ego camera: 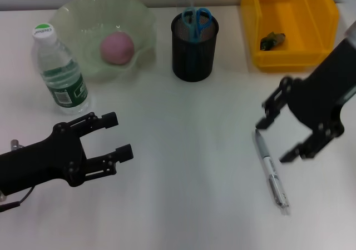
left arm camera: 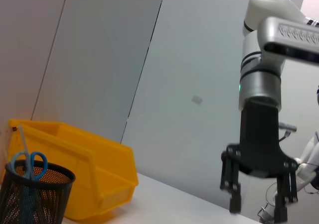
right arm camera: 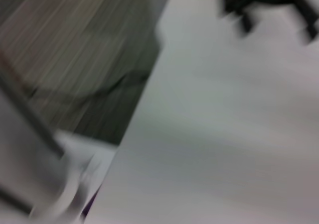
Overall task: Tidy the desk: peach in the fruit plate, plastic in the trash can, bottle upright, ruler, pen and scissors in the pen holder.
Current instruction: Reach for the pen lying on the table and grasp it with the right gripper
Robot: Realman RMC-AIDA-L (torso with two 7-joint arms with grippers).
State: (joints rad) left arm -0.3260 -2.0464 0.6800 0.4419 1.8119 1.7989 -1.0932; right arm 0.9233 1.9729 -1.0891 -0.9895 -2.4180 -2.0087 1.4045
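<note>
Silver and slim, the pen (ego camera: 271,169) lies flat on the table (ego camera: 189,166): light, stiff, slippery, best pinched mid-barrel by the wide-spread right hand (ego camera: 276,137) above it; left hand (ego camera: 115,136) idles, wide.

Lab bench: white table (ego camera: 183,150), robot arms

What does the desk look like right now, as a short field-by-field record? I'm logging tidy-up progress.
peach: pink peach inside the pale green glass fruit plate
bottle: clear plastic water bottle upright, beside the plate
pen holder: black mesh pen holder with blue-handled scissors in it
trash can: yellow plastic bin holding a dark scrap
pen: silver pen lying on the white desk
right gripper: fingers open, above the pen
left gripper: fingers open, near the bottle
</note>
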